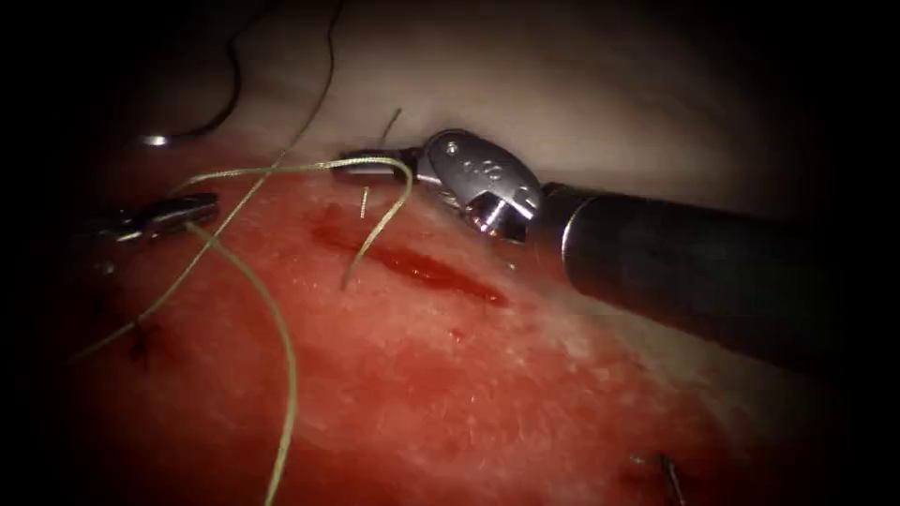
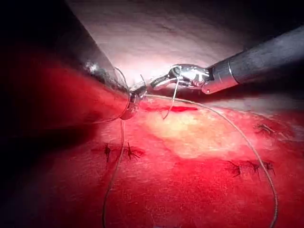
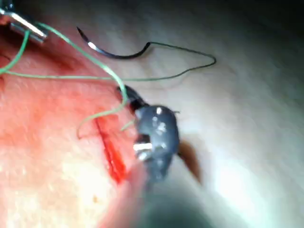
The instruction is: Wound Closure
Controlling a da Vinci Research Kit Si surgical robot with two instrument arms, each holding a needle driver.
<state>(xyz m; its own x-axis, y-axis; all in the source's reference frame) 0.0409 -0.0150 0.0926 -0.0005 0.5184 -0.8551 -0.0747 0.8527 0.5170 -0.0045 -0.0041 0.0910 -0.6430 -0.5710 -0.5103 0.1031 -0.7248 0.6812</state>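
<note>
The cut [image 1: 422, 267] is a short red slit in the tissue [image 1: 487, 394]. My right tool [image 1: 375, 164] reaches in from the right, its jaws shut on the yellow-green thread [image 1: 281, 169] just beyond the cut's far end; its jaws [image 3: 126, 95] also show close up. From there a short thread end curls down to the cut's left side [image 1: 349, 279]. My left tool [image 1: 173, 212], left of the cut, is shut on the same thread, which trails off toward the near edge. The curved needle [image 1: 202, 126] lies free on pale tissue at the far left, needle [image 3: 114, 50] held by neither tool.
Dark finished stitches sit at the left [image 1: 141, 339] and the near right [image 1: 670, 473]. Red fluid covers the tissue around the cut. Dark thread [image 1: 328, 66] runs from the needle across the pale far tissue. The right shaft [image 1: 694, 267] crosses the right side.
</note>
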